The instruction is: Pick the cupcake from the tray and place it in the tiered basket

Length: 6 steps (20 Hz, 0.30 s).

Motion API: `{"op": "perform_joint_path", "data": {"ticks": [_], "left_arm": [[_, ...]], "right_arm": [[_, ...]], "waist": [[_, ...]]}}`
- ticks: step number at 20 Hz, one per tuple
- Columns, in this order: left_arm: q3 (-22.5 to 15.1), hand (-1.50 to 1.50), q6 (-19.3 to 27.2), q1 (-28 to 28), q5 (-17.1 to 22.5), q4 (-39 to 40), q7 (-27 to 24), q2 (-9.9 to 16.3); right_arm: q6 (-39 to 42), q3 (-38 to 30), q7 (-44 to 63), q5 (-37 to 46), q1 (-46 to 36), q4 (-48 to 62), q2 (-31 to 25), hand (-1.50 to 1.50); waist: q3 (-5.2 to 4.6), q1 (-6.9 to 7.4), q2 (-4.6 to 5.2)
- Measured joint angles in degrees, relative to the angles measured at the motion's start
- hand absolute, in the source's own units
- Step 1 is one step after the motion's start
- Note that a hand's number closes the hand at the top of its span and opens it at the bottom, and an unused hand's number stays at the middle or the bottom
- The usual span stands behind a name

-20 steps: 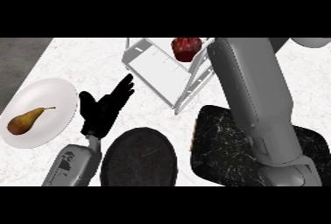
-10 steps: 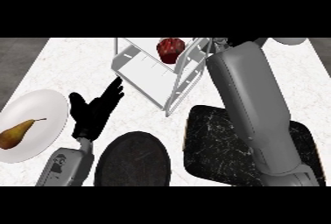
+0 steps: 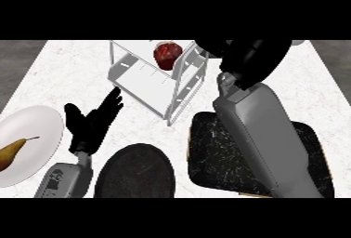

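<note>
The dark red cupcake sits inside the white wire tiered basket at the counter's far middle, close to the basket's right side. My right hand hovers just right of the basket, open, its fingers pointing toward the cupcake with a small gap between them; nothing is held. Its grey forearm crosses the dark marbled tray, which lies at the near right and shows nothing on its visible part. My left hand rests open on the counter, left of the basket, fingers stretched toward it.
A white plate with a pear lies at the left edge. A round black plate lies at the near middle between my forearms. Bare marble counter shows at the far left.
My right arm has drawn back from the far edge, so its hand now shows beside the basket. The cupcake stays put in the basket. The left hand keeps its pose.
</note>
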Motion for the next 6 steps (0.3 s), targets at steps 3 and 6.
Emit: {"op": "perform_joint_path", "data": {"ticks": [3,6], "left_arm": [[0.6,0.0,0.3,0.4,0.2,-0.4,0.1,0.3],[1.4,0.0,0.4,1.5,0.5,-0.1,-0.4,0.5]], "right_arm": [[1.4,3.3,0.1,-0.5,4.8,-5.9,0.0,-1.5],[2.9,6.2,0.1,0.0,9.4,-12.4,0.0,-1.5]], "waist": [[0.02,-1.03,-0.35],[-0.01,-2.11,-0.49]]}}
